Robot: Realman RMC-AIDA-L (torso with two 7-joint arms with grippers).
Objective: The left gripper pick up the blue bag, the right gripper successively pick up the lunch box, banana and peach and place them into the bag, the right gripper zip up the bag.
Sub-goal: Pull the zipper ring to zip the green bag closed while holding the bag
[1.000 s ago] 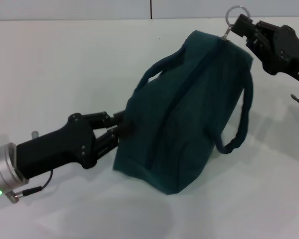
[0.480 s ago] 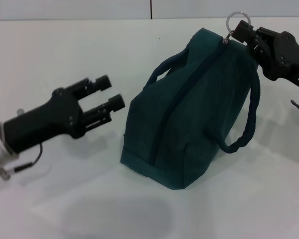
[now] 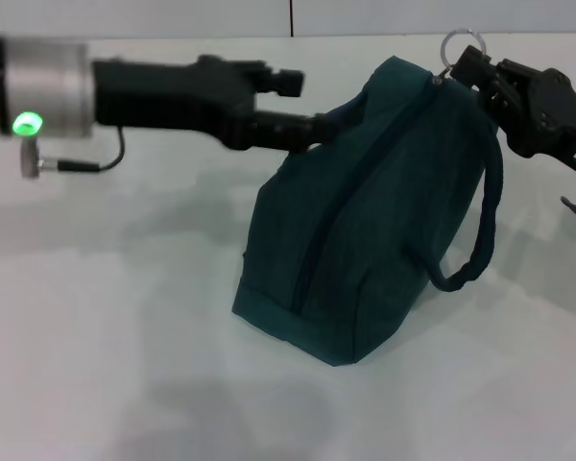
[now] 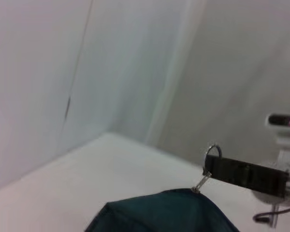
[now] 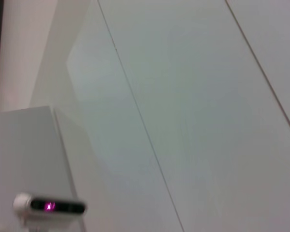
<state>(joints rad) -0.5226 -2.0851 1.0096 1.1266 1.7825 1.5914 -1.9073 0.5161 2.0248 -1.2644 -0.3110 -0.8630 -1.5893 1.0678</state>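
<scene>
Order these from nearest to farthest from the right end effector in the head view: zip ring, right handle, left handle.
1. zip ring: at the right end effector.
2. right handle: hanging just below it.
3. left handle: across the bag, by the left end effector.

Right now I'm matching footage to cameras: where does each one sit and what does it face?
Head view: from the robot's head, down at the table; shows the bag, left gripper at its handle, right gripper at the zip ring.
Left wrist view: on the left arm, facing the bag top and the right gripper; own fingers unseen.
Right wrist view: on the right arm, facing a wall; the robot's head camera shows at the lower left.
Shared: bag, ring, right gripper in the first two.
</scene>
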